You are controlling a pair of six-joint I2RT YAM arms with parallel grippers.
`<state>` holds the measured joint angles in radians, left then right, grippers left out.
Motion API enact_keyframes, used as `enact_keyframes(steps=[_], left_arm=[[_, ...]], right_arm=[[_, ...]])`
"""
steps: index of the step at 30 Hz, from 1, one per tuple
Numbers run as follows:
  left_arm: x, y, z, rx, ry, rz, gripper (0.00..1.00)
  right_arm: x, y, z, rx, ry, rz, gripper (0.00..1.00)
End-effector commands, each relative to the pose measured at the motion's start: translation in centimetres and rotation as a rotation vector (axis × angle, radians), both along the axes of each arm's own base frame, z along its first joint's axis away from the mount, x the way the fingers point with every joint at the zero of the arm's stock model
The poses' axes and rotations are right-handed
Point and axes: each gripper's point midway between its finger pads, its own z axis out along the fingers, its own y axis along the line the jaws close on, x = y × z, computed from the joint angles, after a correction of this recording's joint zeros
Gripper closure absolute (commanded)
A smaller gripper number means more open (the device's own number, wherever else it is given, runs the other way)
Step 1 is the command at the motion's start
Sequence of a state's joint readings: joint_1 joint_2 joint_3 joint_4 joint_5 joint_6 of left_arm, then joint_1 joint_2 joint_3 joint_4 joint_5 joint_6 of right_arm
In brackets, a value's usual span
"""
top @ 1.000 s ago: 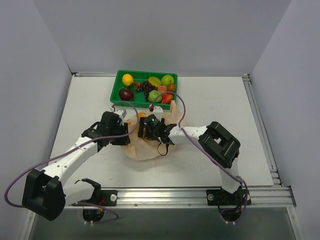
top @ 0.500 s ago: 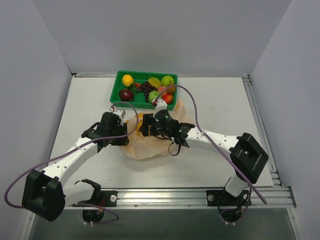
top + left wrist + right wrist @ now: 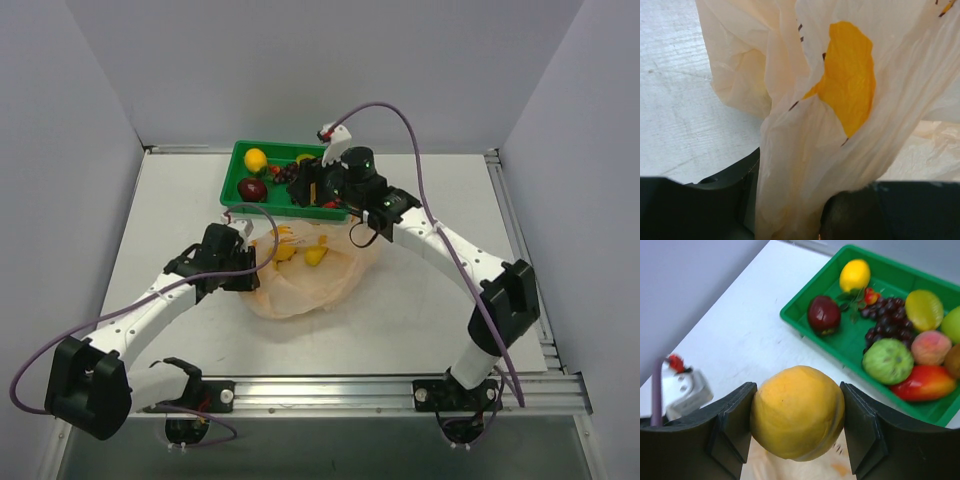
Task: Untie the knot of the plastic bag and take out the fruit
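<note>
The right arm has swung away from the bag since a second ago and is now reaching toward the green tray at the far side of the table, carrying an orange fruit. The right jaws are standing partly open around that fruit, one pad pressing on each side, holding it in the air at the near edge of the tray.

The bag is lying crumpled on the table between the two arms, in front of the tray. Two yellow fruits are showing in it near its far edge.

The left arm is staying at the bag's left side. The left jaws are narrowed onto a gathered fold of the thin plastic, pinching it between them. A yellow-orange patch is printed on the plastic. I cannot tell whether the handles are tied.

Lying in the tray are a lemon, a dark red apple, a bunch of grapes, a knobbly green fruit, a peach and a red fruit.
</note>
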<state>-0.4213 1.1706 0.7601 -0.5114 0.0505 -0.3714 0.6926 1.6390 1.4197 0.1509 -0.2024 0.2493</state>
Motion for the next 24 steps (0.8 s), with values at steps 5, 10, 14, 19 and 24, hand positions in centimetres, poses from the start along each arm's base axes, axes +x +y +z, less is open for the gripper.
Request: enact_keyframes(steps=[5,10,14,19,24], left_arm=[[0.1,-2.1,0.1,-0.061,0.019,-0.096,0.57],[-0.3,-2.6,-0.1,-0.056,0.026,-0.127,0.57],[-0.1,-2.6,-0.2,-0.052,0.026,-0.124,0.57],[0.0,-2.5,-0.4,-0.049,0.03,-0.12,0.57],[0.0,-2.4,-0.4,-0.044,0.031,-0.115,0.57]], right_arm=[[7.9,3.8,-0.7,-0.036,-0.109,0.057,0.79],[11.5,5.8,-4.0,-0.055,-0.142,0.058,0.76],[13.9,7.0,-5.8,-0.052,-0.169,0.045,0.61],[16.6,7.9,-7.6,-0.064,-0.193,-0.002,0.28],[17.8,7.3,-7.1,-0.055,-0.223,-0.068,0.01]])
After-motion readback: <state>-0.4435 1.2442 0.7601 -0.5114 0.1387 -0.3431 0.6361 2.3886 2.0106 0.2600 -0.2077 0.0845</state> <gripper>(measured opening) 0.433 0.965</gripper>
